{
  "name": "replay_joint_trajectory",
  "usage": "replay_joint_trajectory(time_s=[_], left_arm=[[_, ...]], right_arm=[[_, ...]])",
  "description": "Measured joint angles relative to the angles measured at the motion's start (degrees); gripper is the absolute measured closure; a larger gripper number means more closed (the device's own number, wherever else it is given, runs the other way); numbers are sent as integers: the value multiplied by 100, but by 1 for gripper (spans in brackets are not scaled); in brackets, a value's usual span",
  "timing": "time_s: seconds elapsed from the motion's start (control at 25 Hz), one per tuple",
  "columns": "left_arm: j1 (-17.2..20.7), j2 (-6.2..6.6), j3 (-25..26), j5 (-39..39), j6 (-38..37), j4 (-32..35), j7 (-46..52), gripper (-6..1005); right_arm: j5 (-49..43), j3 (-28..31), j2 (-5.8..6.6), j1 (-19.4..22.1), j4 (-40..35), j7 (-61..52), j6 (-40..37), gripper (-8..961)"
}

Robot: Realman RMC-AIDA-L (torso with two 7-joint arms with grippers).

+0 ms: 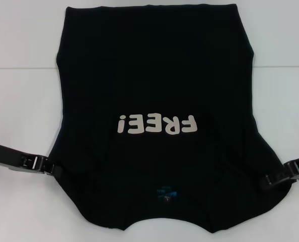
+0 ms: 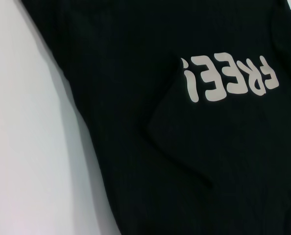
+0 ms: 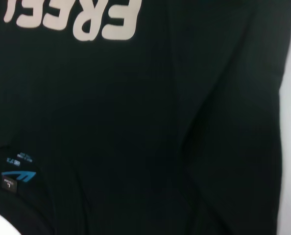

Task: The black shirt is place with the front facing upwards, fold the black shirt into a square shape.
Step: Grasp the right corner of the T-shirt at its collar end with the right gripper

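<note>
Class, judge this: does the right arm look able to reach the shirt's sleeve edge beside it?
Probably yes: the right gripper already sits at the shirt edge on its side, with nothing between them.

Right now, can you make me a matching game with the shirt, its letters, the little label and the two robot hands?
Things:
1. black shirt
2. FREE! letters
3. neck label
4. left gripper
5. right gripper

Descriptions:
A. blue, near the collar
B. at the shirt's right edge
C. white, upside down in the head view
D. spread flat on the white table
E. at the shirt's left edge

Pairs: 1-D, 2-C, 3-A, 4-E, 5-B
</note>
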State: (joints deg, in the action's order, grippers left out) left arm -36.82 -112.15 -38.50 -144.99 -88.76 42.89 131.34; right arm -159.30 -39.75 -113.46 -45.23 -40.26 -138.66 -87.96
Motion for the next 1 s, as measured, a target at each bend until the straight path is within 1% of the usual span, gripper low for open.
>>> replay_joint_trajectory(time_s=[0.28, 0.48, 0.6, 0.8, 1.0], left_arm=[[0, 1, 0, -5, 5, 0, -9, 975], [-6, 1, 0, -12, 8, 0, -11, 979], [-4, 1, 0, -5, 11, 0, -15, 979], [0, 1, 0, -19, 18, 0, -20, 979], [-17, 15, -18, -37, 13, 0, -21, 978]], right_arm=[[8, -39, -9, -83, 101, -14, 59, 38], [4, -96, -22, -90, 65, 106, 42, 96], [-11, -207, -26, -91, 65, 75, 55, 165], [-14, -229, -26, -118, 35, 44, 55, 279], [6, -215, -16, -129, 32, 40, 60, 480]])
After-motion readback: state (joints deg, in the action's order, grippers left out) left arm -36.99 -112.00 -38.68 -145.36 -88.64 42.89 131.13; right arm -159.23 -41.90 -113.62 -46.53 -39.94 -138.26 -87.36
